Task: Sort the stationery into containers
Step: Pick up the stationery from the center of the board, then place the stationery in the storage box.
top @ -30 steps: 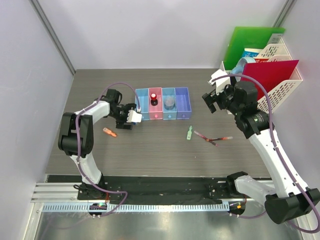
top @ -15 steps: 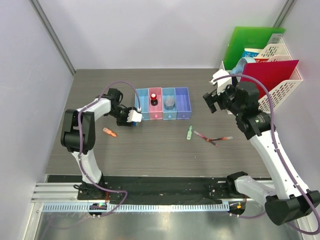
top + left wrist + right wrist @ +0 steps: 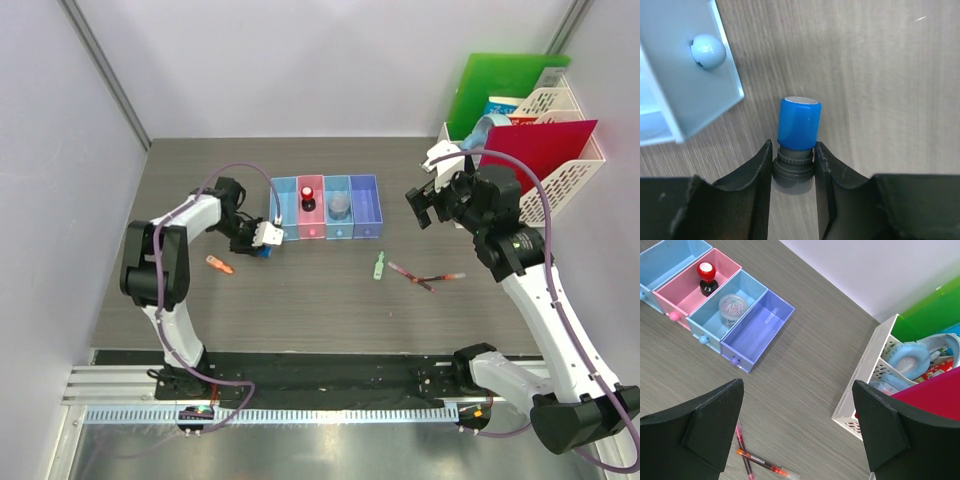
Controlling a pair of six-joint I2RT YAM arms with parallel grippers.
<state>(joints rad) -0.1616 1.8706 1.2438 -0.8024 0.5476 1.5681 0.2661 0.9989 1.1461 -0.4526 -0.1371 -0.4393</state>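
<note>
My left gripper (image 3: 263,240) is low on the table, just left of the containers (image 3: 366,205). In the left wrist view its jaws press both sides of the grey base of the tiny blue piece (image 3: 799,125), which stands beside the light blue bin's corner (image 3: 695,95). The pink bin holds the red-black round cap (image 3: 307,192) and the bin to its right holds the greyish clear roll (image 3: 339,206). An orange piece (image 3: 219,265), a green piece (image 3: 379,265) and two crossed dark-red pens (image 3: 425,275) lie on the table. My right gripper (image 3: 425,205) hangs open, high above the pens (image 3: 757,462).
A white mesh file rack (image 3: 560,170) stands at the back right with a green folder (image 3: 505,90), a red folder (image 3: 545,145) and light blue headphones (image 3: 912,362). Grey walls close the left and back sides.
The left jaws have closed from wide open onto the blue piece's base, and the gripper has shifted slightly. The right arm has not moved.
</note>
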